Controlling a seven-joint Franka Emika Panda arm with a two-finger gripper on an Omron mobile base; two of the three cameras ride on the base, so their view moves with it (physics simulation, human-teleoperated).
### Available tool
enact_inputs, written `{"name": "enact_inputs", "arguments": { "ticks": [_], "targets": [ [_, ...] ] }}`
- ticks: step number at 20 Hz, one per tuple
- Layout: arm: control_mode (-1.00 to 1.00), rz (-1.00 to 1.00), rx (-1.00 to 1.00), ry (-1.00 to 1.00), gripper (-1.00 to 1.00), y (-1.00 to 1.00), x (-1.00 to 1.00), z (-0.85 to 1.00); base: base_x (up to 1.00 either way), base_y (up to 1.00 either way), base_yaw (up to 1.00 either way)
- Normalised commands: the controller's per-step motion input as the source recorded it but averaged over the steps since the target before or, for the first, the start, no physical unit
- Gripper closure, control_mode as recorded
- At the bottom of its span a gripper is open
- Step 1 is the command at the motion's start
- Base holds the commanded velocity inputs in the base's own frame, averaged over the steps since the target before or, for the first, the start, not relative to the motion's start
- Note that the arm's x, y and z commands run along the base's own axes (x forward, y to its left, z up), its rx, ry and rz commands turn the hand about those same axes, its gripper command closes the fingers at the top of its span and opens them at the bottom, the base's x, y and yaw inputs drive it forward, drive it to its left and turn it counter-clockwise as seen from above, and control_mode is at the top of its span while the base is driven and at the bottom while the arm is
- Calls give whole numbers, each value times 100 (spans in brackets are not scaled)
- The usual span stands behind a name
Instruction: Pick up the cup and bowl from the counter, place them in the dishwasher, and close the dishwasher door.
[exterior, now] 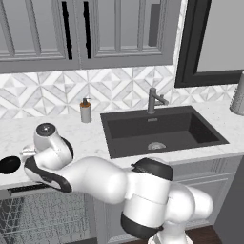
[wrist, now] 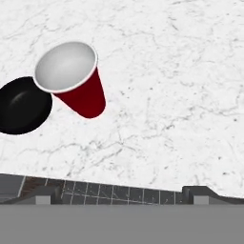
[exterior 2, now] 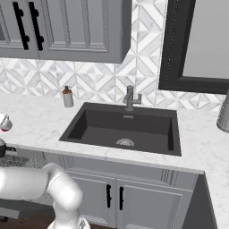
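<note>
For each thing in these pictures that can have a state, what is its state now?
cup: upright on the counter, empty, not held.
bowl: on the counter beside the cup, empty, not held.
gripper: open, above the counter, holding nothing.
dishwasher: open, wire rack showing.
sink: empty, no water running from the faucet.
upper cabinet doors: closed.

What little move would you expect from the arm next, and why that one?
Probably a short drop toward the cup, centring the jaws on it. In the hand view the cup stands upright on the counter beside the bowl, off to one side, and the gripper is open and holds nothing.
</note>
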Motion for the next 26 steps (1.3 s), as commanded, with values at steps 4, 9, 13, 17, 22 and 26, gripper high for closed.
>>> {"name": "enact_inputs", "arguments": {
  "ticks": [4,9,13,17,22,26],
  "targets": [
    [-100,-3,0,2,-100,9,37,0,0,0,0],
    [-100,-3,0,1,-100,13,35,0,0,0,0],
    [-100,-3,0,2,-100,17,28,0,0,0,0],
    [-100,-3,0,2,-100,20,22,-1,0,0,0],
    [-100,-2,0,3,-100,4,15,-11,0,0,0],
    [-100,-3,0,0,-100,6,28,-12,0,0,0]
  ]
}}
